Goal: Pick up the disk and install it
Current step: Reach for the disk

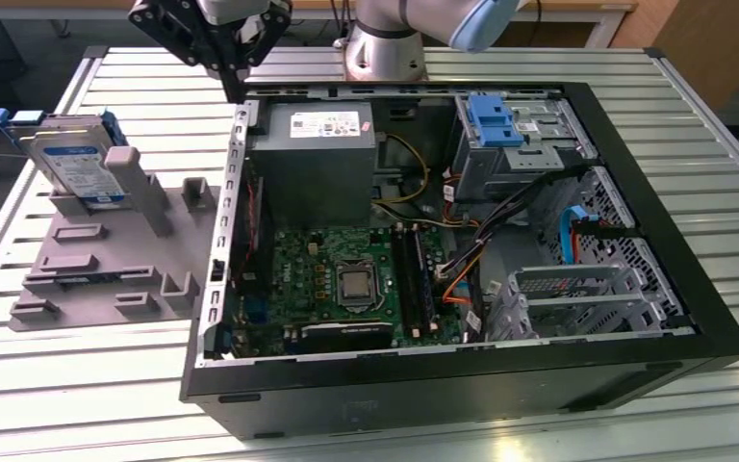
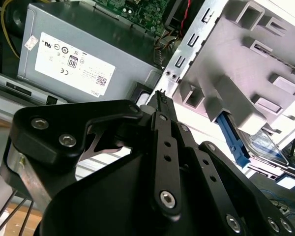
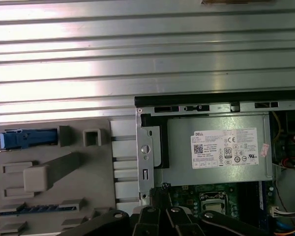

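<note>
While the gripper (image 1: pixel 231 89) hangs closed and empty over the case (image 1: pixel 472 385) corner by the power supply (image 1: pixel 312 164), the disk (image 1: pixel 74 164) stands tilted in the grey fixture (image 1: pixel 100 260). That fixture lies by the bench (image 1: pixel 88 385) edge at the exterior view's left.

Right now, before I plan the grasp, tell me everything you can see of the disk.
The disk is a flat silver-metal drive with a white-and-blue label, framed by a blue plastic carrier. It stands on edge, tilted, propped in the grey holder on the exterior view's left of the computer case. The claw is apart from it.
</note>
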You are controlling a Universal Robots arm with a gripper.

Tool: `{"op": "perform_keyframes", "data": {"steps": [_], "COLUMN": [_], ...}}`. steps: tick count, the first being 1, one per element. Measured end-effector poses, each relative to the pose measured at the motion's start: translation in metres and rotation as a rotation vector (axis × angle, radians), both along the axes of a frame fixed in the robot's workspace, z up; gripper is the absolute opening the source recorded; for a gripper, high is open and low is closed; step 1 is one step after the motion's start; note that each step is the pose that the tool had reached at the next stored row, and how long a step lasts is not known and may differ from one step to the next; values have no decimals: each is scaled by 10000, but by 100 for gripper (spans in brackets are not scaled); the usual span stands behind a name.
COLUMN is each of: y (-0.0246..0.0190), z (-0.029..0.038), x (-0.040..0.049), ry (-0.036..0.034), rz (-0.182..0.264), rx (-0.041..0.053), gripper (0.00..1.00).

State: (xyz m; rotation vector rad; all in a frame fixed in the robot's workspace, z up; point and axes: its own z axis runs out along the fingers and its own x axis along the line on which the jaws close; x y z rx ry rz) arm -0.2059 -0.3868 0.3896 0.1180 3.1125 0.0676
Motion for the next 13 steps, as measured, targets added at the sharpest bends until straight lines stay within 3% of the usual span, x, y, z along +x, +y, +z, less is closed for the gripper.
{"op": "perform_keyframes", "data": {"steps": [9,13], "y": [6,61], "z": [-10,-17], "x": [-56,-129], "ry": [0,0], "rz": [0,2], "rx": [0,0], "gripper": [11,11]}}
